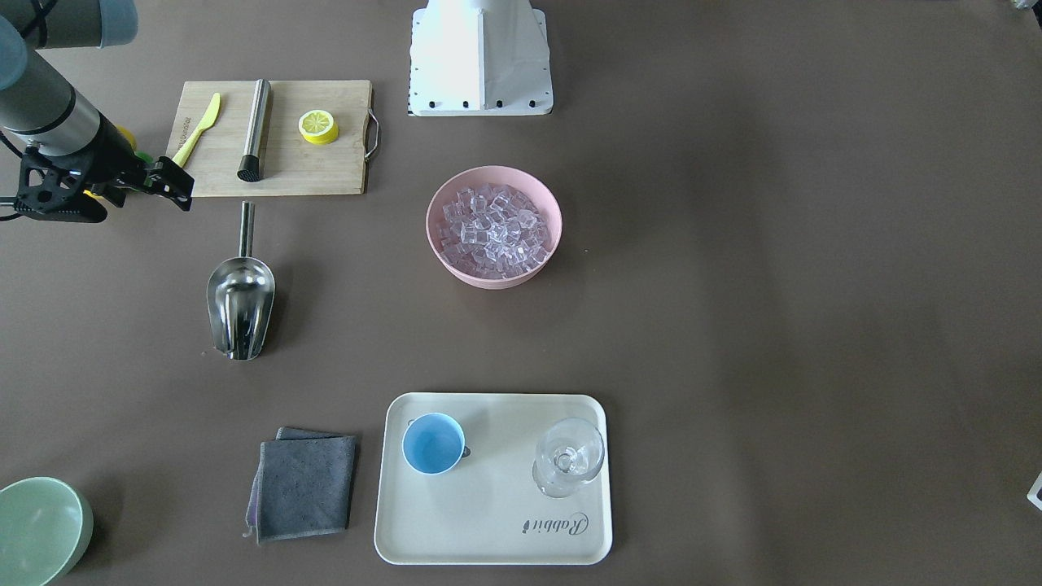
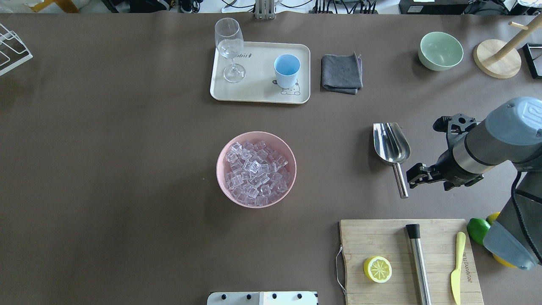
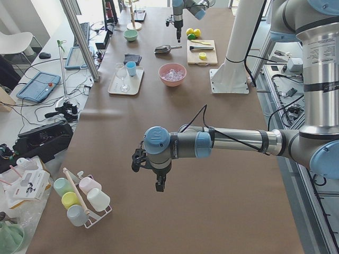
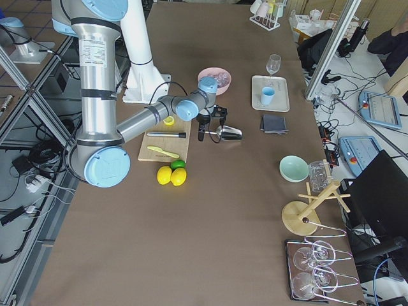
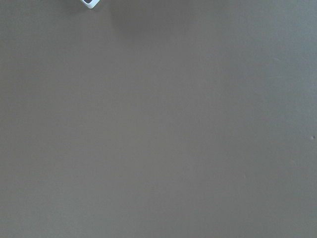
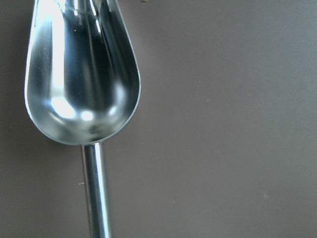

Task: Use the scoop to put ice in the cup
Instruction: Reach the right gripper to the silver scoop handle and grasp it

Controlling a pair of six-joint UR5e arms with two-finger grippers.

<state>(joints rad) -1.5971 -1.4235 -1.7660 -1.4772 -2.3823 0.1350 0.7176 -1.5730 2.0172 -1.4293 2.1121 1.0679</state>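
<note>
The scoop (image 2: pixel 391 142) lies open side up on the bare tabletop, toward the robot's right end. It is between the cutting board (image 2: pixel 381 237) at the robot's edge and the folded grey cloth (image 2: pixel 341 73) nearer the far edge. Its trough points to the far edge and its handle to the robot's edge. The right gripper (image 2: pixel 415 174) hovers just beside that handle, on the right-end side, apart from it. Its jaws are open. The right wrist view looks straight down into the shiny trough, with the handle running off the bottom of the view. The ice (image 2: pixel 254 173) is heaped in the pink bowl (image 2: pixel 224 186) near the middle of the tabletop, well apart from the scoop. The cup (image 2: pixel 287 70) stands upright on the cream tray (image 2: pixel 258 95) by the far edge, beside a stemmed glass (image 2: pixel 228 46) on the same tray. On the cutting board lie a lemon half (image 2: pixel 377 269), a steel rod (image 2: pixel 418 262) and a yellow knife (image 2: pixel 457 271). A pale green bowl (image 2: pixel 423 55) sits toward the far right corner. The left gripper (image 3: pixel 159 182) hangs pointing down over bare tabletop toward the left end, seen only from the side, so the state of its jaws cannot be told.
</note>
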